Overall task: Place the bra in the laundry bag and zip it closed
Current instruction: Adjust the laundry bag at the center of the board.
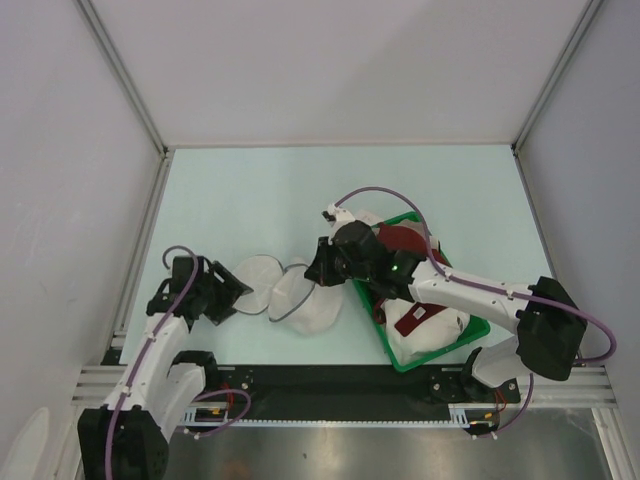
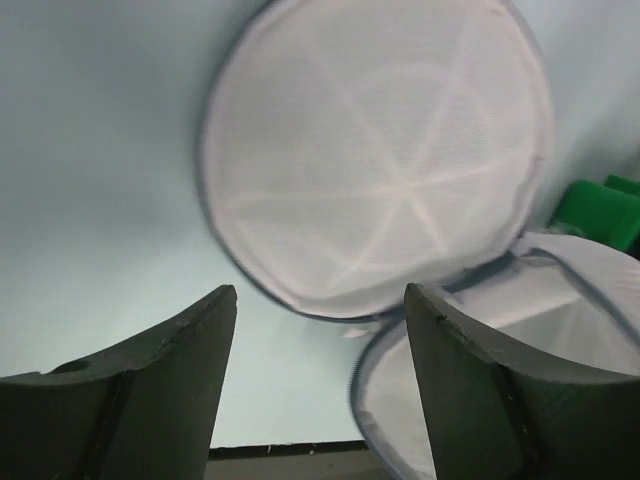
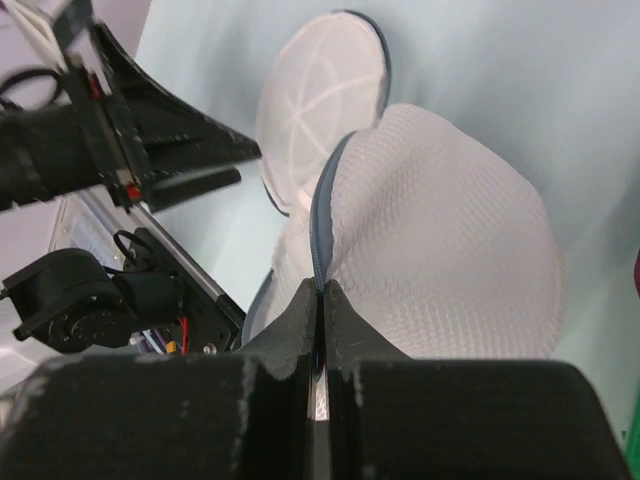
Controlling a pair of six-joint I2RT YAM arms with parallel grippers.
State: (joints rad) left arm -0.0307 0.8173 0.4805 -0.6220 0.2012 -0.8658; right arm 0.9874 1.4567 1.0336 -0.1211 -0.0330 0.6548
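Observation:
The laundry bag [image 1: 308, 306] lies open on the table as two white mesh halves with a dark zipper rim. The flat half [image 2: 380, 160] lies just ahead of my left gripper [image 2: 320, 305], which is open with nothing between its fingers. My right gripper [image 3: 322, 285] is shut on the zipper rim of the domed half [image 3: 440, 250], lifting that edge. In the top view the left gripper [image 1: 238, 298] sits just left of the bag and the right gripper [image 1: 318, 268] stands over its right half. The maroon bra [image 1: 398, 238] lies in the green basket, partly under the right arm.
The green basket [image 1: 470, 335] stands right of the bag and holds white garments [image 1: 440, 330] and a maroon piece with a white tag [image 1: 412, 318]. Grey walls enclose the table on three sides. A black rail [image 1: 330, 385] runs along the near edge.

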